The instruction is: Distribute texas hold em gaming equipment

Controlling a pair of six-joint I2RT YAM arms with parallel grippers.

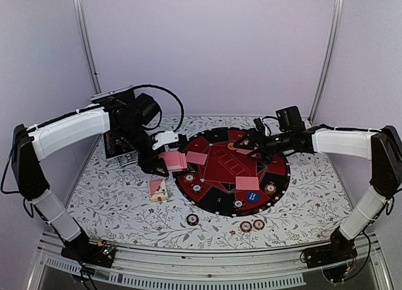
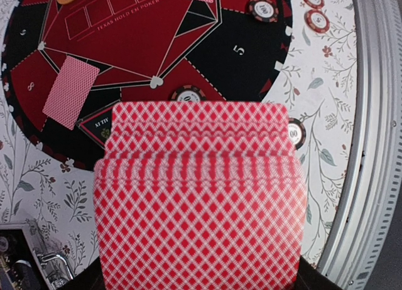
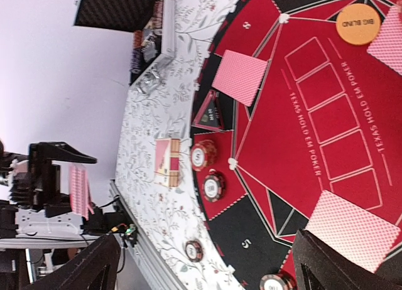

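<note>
left claw (image 1: 163, 165) clamped on a fanned deck of pink-backed cards (image 2: 201, 202), held just off the left edge of the round red-and-black poker mat (image 1: 220, 166). right claw (image 1: 245, 147): jaws wide apart, nothing between them, hovering over the mat's far-right part, beside the orange BIG BLIND disc (image 3: 358, 24).

on the mat:
- left card (image 1: 196, 157), face down, near the mat's left edge
- near-right card (image 1: 248, 182), face down, with the blue disc (image 1: 253, 195) just beside it on the near side
- third card (image 3: 388, 44) next to the orange disc, only partly visible
- left chips (image 1: 189, 177), two close together at the left edge
- right chip (image 1: 270, 188) at the right edge, near-rim chip (image 1: 238, 204) at the near edge

on the floral table (image 1: 113, 208):
- lone chip (image 1: 192, 220) and a touching chip pair (image 1: 246, 226), off the mat toward the table's near edge
- small red-and-white pack (image 1: 157, 189), left of the mat
- black case (image 3: 119, 10), open, toward the far-left corner, behind the left arm
</note>
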